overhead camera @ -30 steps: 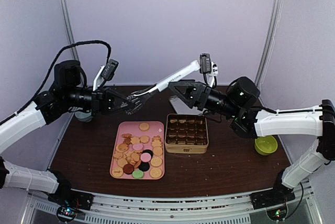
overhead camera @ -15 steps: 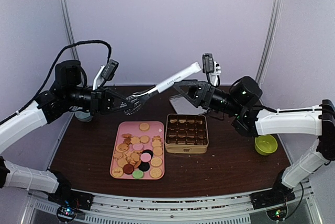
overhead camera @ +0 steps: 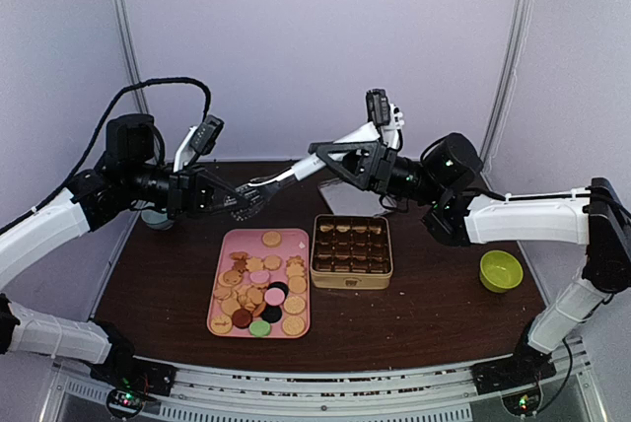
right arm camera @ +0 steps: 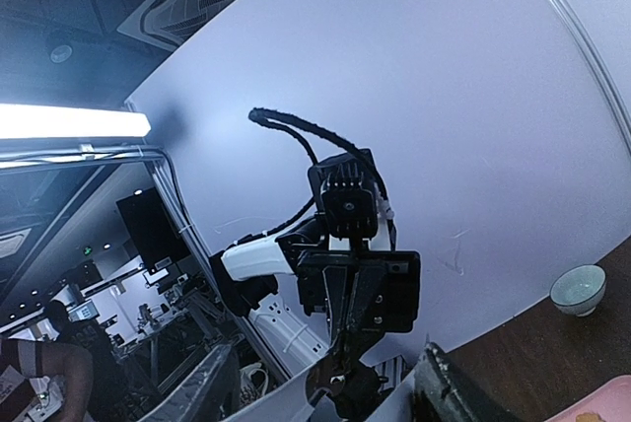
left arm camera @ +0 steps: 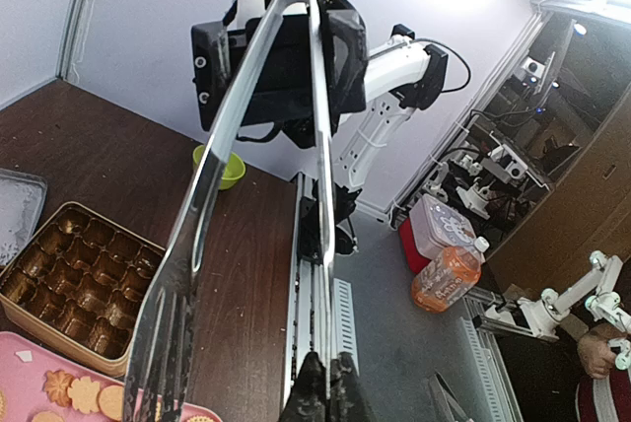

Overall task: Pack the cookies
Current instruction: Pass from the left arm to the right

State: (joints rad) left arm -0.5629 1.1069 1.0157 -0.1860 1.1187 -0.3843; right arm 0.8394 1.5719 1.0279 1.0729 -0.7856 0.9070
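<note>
Brown table (overhead camera: 444, 323) shows bare strip along lower edge and right of gold tin (overhead camera: 352, 277), out toward green bowl (overhead camera: 500, 271). Cookies (overhead camera: 258, 289) lie on pink tray (overhead camera: 242, 242), lower centre, just left of tin. I see both arms raised, meeting mid-frame above table. Left gripper (overhead camera: 242, 197) clamped on tongs (overhead camera: 291, 170), which slant up-right. Right gripper (overhead camera: 325, 154) reaches leftward, jaws apart either side of tongs.

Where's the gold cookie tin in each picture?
Top external: gold tin in the middle, just right of the pink tray.
Left wrist: lower left, just above the tray's corner.
Right wrist: not in it.
Shared landmark: the pink tray, bottom right corner here.
</note>
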